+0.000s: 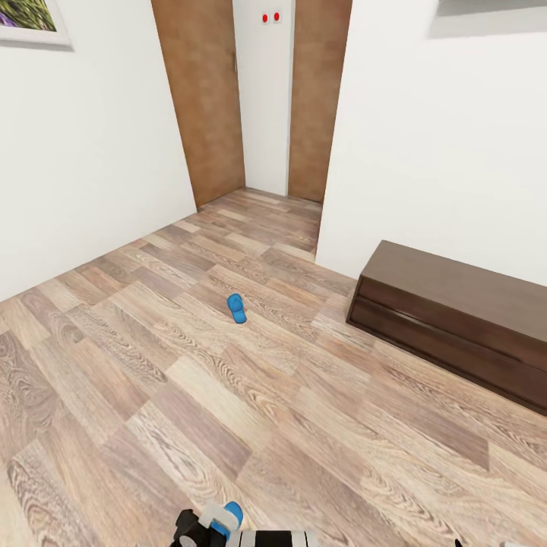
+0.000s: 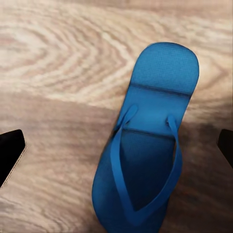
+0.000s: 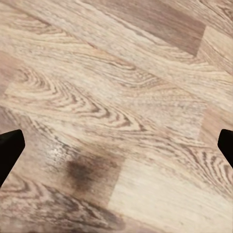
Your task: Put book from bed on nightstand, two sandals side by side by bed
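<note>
Here, two blue sandals [image 1: 237, 308] [image 2: 145, 145] on the floor [image 1: 228, 425]; both arms' fingers [image 2: 10, 153] [image 3: 9, 148] apart.

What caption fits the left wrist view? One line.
Open left gripper above a blue sandal on the floor.

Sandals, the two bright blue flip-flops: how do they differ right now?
The far blue flip-flop sandal lies alone on the wood-plank floor mid-room, while the near blue flip-flop sandal shows between the open fingers of the left gripper. The far one has no gripper by it; the near one is right at the robot. Both are the same bright blue.
</note>
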Controlling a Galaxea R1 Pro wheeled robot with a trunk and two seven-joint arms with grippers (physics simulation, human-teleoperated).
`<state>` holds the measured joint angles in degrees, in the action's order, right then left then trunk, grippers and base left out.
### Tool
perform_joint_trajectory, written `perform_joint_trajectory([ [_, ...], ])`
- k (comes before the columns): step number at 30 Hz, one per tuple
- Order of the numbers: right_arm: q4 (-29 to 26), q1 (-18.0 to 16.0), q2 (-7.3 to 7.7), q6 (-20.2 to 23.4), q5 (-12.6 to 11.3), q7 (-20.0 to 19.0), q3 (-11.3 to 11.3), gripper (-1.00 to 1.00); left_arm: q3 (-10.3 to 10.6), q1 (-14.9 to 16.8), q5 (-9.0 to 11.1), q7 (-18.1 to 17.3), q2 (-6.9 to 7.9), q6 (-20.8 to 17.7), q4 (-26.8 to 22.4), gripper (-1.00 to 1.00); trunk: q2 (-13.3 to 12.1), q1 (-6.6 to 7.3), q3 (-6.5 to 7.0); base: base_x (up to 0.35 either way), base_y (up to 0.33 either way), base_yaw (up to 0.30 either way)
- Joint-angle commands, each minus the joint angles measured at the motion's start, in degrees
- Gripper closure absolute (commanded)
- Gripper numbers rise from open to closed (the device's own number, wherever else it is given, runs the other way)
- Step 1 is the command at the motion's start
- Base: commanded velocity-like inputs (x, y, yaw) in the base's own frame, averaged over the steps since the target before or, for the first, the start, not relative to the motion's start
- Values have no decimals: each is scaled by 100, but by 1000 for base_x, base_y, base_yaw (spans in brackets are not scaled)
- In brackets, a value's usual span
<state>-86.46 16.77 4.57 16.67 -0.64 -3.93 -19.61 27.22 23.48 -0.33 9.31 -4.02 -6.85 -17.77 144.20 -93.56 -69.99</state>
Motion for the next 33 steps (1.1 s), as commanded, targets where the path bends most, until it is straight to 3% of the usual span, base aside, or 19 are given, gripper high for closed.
perform_joint_trajectory([
  [1, -5, 1, 0, 30, -6, -28, -8, -100, 44, 12, -2, 35, 5, -37, -9, -100, 2, 1, -4, 0, 0, 0],
  [23, 32, -6, 0, 30, -6, -28, 0, -100, 102, 51, -2, 44, 15, -22, -7, -100, 2, 1, -4, 0, 0, 0],
  [33, 32, -7, 0, 30, -6, -28, 1, -100, 116, 52, -2, 45, 15, -12, -7, -100, 12, -20, -181, 0, 0, 0],
])
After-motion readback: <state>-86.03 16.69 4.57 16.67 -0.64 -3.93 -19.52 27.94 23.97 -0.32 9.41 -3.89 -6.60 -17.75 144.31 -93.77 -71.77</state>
